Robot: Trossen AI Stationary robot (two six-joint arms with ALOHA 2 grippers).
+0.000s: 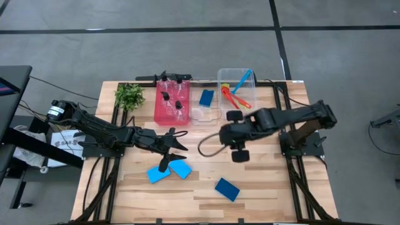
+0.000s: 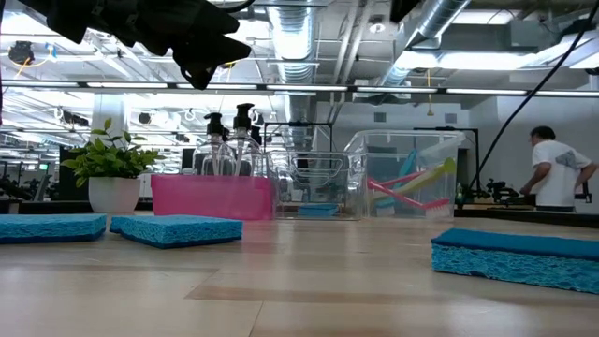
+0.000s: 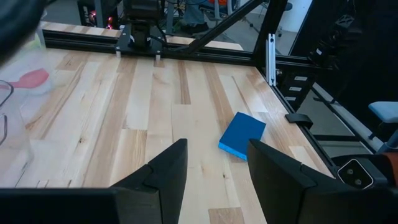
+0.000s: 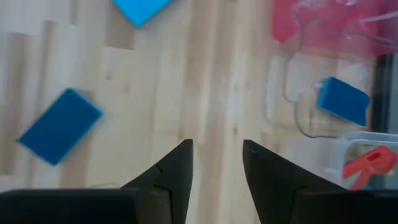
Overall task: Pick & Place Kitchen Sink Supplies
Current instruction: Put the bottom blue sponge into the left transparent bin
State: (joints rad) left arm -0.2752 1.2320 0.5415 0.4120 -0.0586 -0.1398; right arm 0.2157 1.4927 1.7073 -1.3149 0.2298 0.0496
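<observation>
Sponges lay scattered in the high view: two light-blue sponges (image 1: 170,170) touching at table centre-left, a dark-blue sponge (image 1: 227,189) toward five o'clock, another sponge (image 1: 206,97) in the clear bin (image 1: 204,115), pump bottles (image 1: 173,99) in the pink bin (image 1: 159,112). Left gripper (image 1: 177,141) hung over the light-blue pair, right gripper (image 1: 220,142) at mid-table. Left wrist view showed parted fingers (image 3: 166,168) empty. Right wrist view showed its fingers (image 4: 176,163) apart, empty.
</observation>
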